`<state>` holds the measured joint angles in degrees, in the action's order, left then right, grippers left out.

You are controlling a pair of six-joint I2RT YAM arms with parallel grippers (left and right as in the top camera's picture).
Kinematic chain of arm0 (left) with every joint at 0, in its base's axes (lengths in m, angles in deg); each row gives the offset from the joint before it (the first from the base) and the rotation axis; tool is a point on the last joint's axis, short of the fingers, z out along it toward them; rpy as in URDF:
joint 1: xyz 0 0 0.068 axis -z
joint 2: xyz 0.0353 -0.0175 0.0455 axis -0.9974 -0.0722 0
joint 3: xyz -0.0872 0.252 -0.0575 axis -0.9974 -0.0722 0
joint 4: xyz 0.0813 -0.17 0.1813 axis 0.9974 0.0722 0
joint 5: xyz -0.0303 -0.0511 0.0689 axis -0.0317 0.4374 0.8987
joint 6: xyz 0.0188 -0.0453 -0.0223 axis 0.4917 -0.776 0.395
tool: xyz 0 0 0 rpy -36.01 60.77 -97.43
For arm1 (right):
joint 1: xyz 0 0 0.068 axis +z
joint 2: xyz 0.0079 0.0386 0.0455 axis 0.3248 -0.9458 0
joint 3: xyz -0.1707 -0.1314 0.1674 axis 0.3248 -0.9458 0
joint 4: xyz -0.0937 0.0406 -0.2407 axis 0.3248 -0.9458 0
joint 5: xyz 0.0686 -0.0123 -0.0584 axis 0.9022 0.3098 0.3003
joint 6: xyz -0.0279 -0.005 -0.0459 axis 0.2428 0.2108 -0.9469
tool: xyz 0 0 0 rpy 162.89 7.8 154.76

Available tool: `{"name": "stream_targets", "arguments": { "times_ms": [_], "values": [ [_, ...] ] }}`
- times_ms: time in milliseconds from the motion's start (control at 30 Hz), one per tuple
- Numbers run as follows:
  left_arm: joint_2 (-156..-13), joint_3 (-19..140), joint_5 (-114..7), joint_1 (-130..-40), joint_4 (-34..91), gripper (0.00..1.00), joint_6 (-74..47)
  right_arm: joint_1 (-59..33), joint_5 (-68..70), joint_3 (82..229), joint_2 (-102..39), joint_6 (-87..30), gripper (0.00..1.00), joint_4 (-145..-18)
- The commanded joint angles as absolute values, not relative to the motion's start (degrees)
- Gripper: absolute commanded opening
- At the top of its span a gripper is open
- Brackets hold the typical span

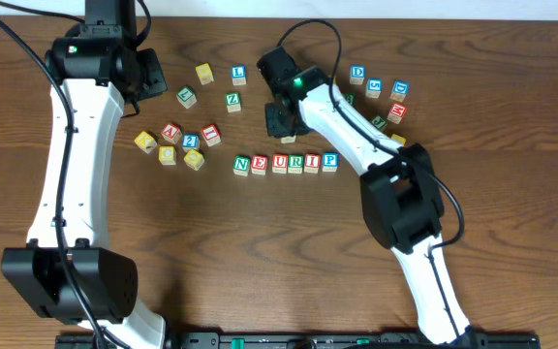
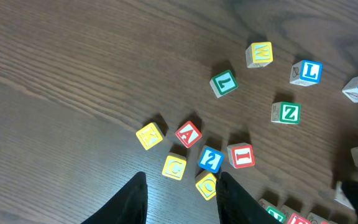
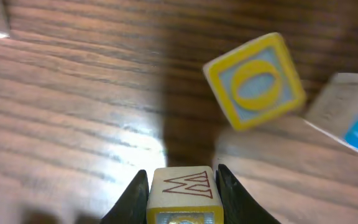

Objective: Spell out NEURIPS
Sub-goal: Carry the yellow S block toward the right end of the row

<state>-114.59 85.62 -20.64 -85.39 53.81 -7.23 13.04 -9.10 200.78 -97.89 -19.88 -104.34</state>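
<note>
The wooden table (image 1: 260,252) fills the overhead view. The white left arm (image 1: 61,165) is extended along the table's left side from a base at the near edge. The right arm (image 1: 347,121) is reached from its base on the right towards the far middle. The left gripper (image 2: 182,180) is held above the table with its jaws released and nothing between them. A loose cluster of cubes is seen beyond it, among them a red A cube (image 2: 188,133), a green Z cube (image 2: 286,112) and a blue L cube (image 2: 306,72). The right gripper (image 3: 181,177) is clenched on a held cube (image 3: 182,191), of which a pale face with a red zigzag letter and a yellow edge are shown. It is carried above the table, on the far side of the row. Just beyond it, a tilted yellow O cube (image 3: 255,81) is seen on the wood. The row of six cubes (image 1: 286,163) is laid at mid-table, side by side, and is read N, E, U, R, I, P from left to right in the overhead view. The place after the P is not yet filled.
</note>
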Motion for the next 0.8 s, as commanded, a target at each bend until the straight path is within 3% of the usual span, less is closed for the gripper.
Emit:
{"name": "stream_targets", "arguments": {
  "times_ms": [0, 267, 500, 767],
  "values": [
    [-115.68, 84.83, -19.7, -85.48, 54.01, 0.36, -6.88, 11.88, -9.77, 203.29, -88.18, -21.93, 0.17, -106.04],
    [-115.68, 84.85, -19.7, -85.48, 54.01, 0.36, -6.86, 9.3, -10.1, 203.29, -73.36, -23.44, 0.14, -117.54],
    [-115.68, 84.85, -19.7, -85.48, 54.01, 0.36, -6.88, 6.76, -14.95, 201.72, -71.16, -23.35, 0.13, -130.41],
    [-115.68, 84.85, -19.7, -85.48, 53.98, 0.36, -6.88, 5.17, -14.93, 187.07, -71.59, -20.93, 0.14, -124.86]
  ]
}}
